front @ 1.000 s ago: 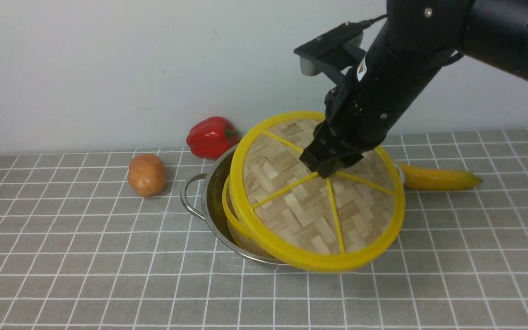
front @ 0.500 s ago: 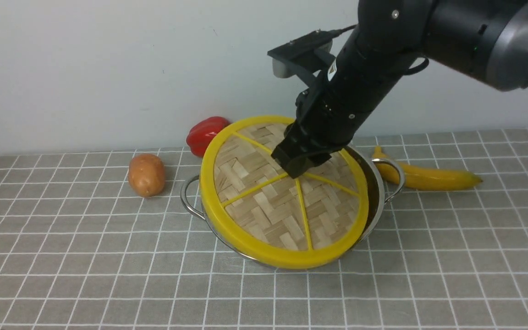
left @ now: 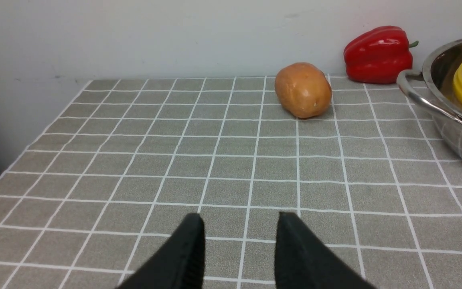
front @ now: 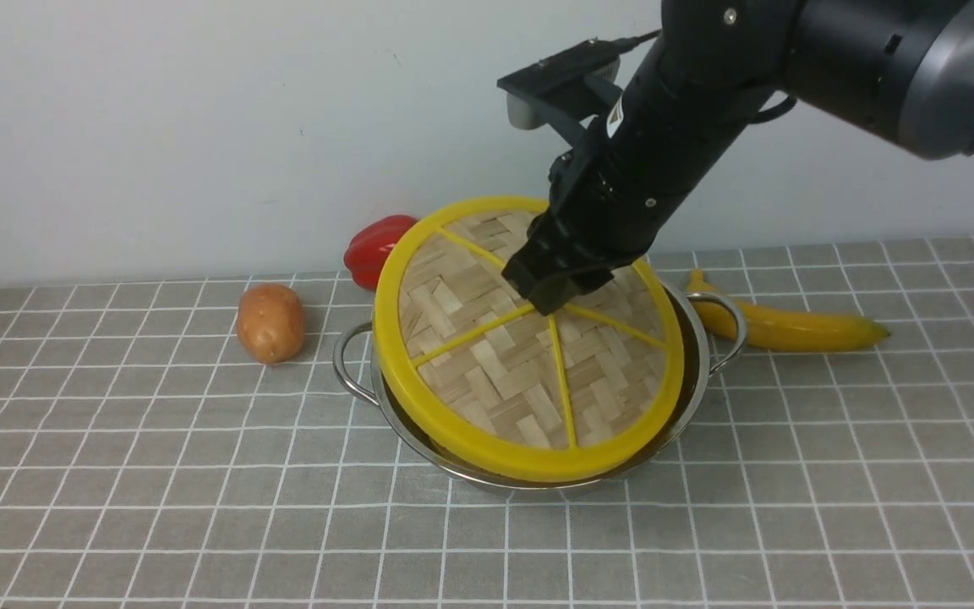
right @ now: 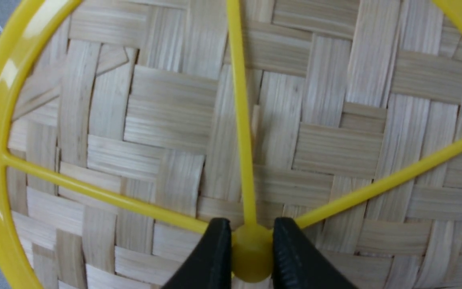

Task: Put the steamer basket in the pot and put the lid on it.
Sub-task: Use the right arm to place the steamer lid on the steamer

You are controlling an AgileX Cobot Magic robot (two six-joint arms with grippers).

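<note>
On the desk [front: 115, 474], at the centre of my front feed, I list the following.
Pot [front: 487, 480]: steel, upright, loop handles at its 3 and 9 o'clock.
Lid [front: 495, 372]: over the pot and tilted, its 6 o'clock edge low by the pot's near rim, its 12 o'clock edge raised. It covers nearly the whole mouth.
Basket: I cannot pick it out under the lid.
Right pincer [front: 548, 306]: clamped on the lid's knob [right: 252, 257], one finger on each side.
Left pincer [left: 239, 224]: jaws parted, nothing between them, above bare cloth, well apart from the pot.
Potato [front: 270, 323]: near the pot, at its 9 o'clock.
Pepper [front: 373, 249]: at 11 o'clock, partly behind the lid.
Banana [front: 800, 328]: at 3 o'clock, just beside the handle.
</note>
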